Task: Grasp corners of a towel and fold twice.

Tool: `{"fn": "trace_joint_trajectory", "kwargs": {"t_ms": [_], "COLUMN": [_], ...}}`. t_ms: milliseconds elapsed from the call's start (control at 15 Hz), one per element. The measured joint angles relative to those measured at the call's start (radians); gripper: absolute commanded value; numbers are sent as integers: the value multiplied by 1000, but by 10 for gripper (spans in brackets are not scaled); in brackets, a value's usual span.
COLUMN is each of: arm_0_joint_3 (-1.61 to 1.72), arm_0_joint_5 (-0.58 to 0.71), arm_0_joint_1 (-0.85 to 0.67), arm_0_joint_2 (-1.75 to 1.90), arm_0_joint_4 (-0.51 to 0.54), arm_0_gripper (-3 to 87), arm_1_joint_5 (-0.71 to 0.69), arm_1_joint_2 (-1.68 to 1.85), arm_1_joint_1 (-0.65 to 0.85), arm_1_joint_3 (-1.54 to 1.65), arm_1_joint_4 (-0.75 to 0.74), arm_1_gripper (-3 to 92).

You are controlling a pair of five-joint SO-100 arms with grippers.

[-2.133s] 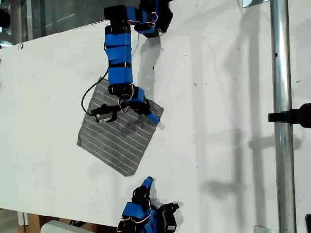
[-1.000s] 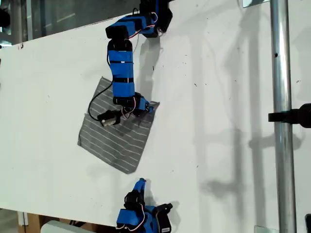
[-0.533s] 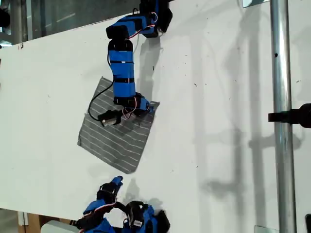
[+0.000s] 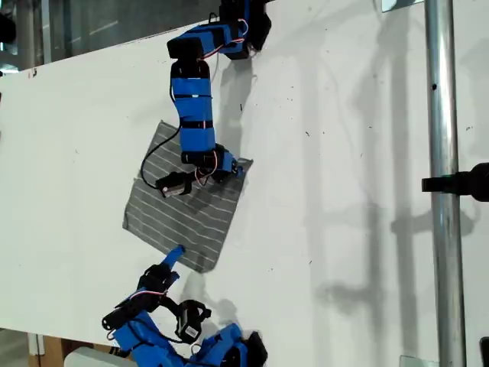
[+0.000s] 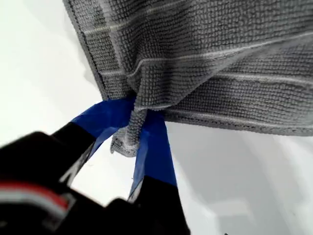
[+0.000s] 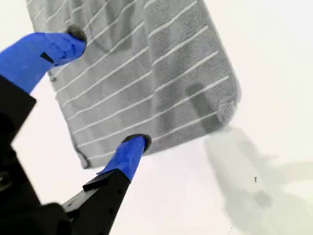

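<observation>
The grey white-striped towel [image 4: 183, 218] lies flat on the white table [image 4: 344, 153], turned like a diamond. My first gripper [image 4: 234, 170] reaches down from the far arm and is shut on the towel's corner at the exterior view's right; the first wrist view shows that corner [image 5: 124, 144] bunched between the blue fingers [image 5: 156, 147], with the towel [image 5: 220, 63] spreading beyond. My second gripper [image 4: 171, 258] comes from the near arm and stands open over the towel's near edge. In the second wrist view its fingertips [image 6: 131, 149] straddle the towel [image 6: 146, 73], beside a rounded corner [image 6: 229, 105].
A vertical metal pole [image 4: 441, 191] with a black clamp [image 4: 458, 183] stands at the exterior view's right. The table's near edge [image 4: 46, 330] runs along the bottom of the exterior view, under the second arm's base [image 4: 221, 350]. A black cable [image 4: 157, 157] loops beside the first arm.
The near arm swung toward the exterior view's left and reached up to the towel's near edge. The first gripper closed on the corner and drew it slightly inward, then held still.
</observation>
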Motion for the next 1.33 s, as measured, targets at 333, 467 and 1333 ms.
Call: {"fn": "trace_joint_trajectory", "kwargs": {"t_ms": [333,467,1333], "arm_0_joint_3": [334,410,506], "arm_0_joint_5": [-161,-213,-416], "arm_0_joint_1": [0,5,239], "arm_0_joint_2": [-51,-114,249], "arm_0_joint_4": [-262,-341,-291], "arm_0_gripper": [329,322,-29], "arm_1_joint_5": [0,0,77], "arm_1_joint_2": [29,38,184], "arm_1_joint_1": [-6,-6,-126], "arm_1_joint_3": [43,60,130], "arm_1_joint_4": [-11,-20,-38], "arm_1_gripper": [-2,-2,-2]}}
